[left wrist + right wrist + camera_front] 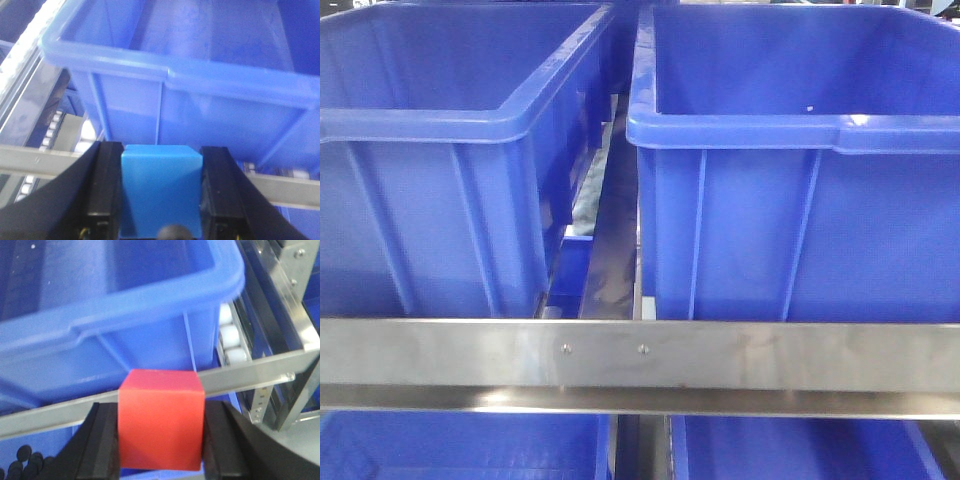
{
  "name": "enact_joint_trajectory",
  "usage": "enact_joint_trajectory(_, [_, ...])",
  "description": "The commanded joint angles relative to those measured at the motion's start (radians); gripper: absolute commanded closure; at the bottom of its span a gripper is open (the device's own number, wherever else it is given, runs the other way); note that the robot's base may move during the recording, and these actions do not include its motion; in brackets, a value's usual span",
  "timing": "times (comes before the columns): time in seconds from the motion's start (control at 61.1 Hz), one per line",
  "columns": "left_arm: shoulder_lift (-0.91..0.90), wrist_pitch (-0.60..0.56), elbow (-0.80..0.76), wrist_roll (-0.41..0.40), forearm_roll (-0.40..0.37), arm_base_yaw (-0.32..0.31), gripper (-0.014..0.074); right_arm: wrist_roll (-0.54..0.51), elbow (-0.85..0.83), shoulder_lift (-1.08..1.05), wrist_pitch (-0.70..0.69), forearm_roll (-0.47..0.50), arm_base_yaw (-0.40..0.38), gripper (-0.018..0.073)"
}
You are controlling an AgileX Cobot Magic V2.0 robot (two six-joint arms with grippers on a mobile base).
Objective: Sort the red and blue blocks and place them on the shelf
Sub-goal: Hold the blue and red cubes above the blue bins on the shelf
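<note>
Our left gripper (pixel 161 195) clenches the blue block (pixel 161 180) between its black fingers (pixel 105 185); our right gripper (pixel 161 440) clenches the red block (pixel 161 415). We hold both in front of the shelf (pixel 770 352), below the rims of large blue crates (pixel 800 230), outside them.

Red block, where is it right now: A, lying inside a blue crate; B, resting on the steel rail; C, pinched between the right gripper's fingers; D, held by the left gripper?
C: the right wrist view shows the red block pinched between the black fingers of the right gripper.
</note>
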Motion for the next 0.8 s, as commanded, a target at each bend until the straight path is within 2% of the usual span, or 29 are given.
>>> enact_joint_trajectory(0.0, [0.006, -0.075, -0.028, -0.007, 0.003, 0.001, 0.0472, -0.006, -0.026, 0.002, -0.077, -0.004, -0.005, 0.0492])
enact_joint_trajectory(0.786, [0.006, -0.075, -0.028, -0.007, 0.003, 0.001, 0.0472, -0.006, -0.026, 0.002, -0.077, -0.004, -0.005, 0.0492])
